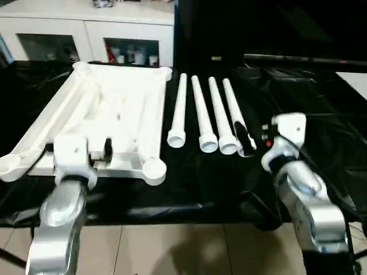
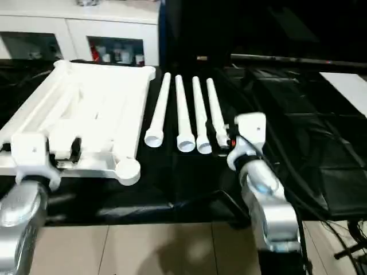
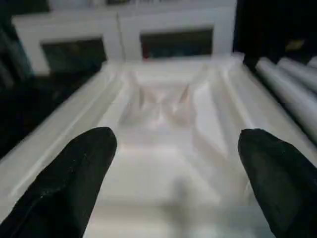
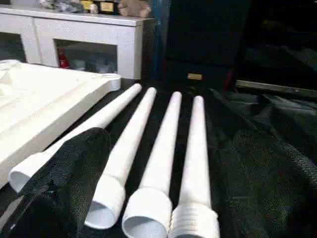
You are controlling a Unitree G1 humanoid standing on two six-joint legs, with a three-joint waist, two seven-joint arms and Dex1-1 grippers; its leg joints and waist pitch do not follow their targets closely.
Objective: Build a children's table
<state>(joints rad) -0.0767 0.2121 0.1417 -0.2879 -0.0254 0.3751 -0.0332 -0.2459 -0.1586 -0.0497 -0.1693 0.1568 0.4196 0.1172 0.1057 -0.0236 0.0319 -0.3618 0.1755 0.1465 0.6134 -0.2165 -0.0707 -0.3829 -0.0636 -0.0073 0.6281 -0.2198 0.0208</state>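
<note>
fingers (image 3: 74, 178) of the left gripper (image 3: 173, 183) stand wide apart over the near edge of the tabletop (image 1: 114, 114), which lies ribbed side up on the left half of the black-covered table (image 1: 195, 183). four legs (image 1: 209, 117) lie side by side just right of it, open ends toward the near edge. right gripper (image 1: 245, 140) hovers above the table by the rightmost leg's near end; whether its fingers are apart or together cannot be told. a white cabinet (image 1: 86, 28) stands beyond the far edge.
</note>
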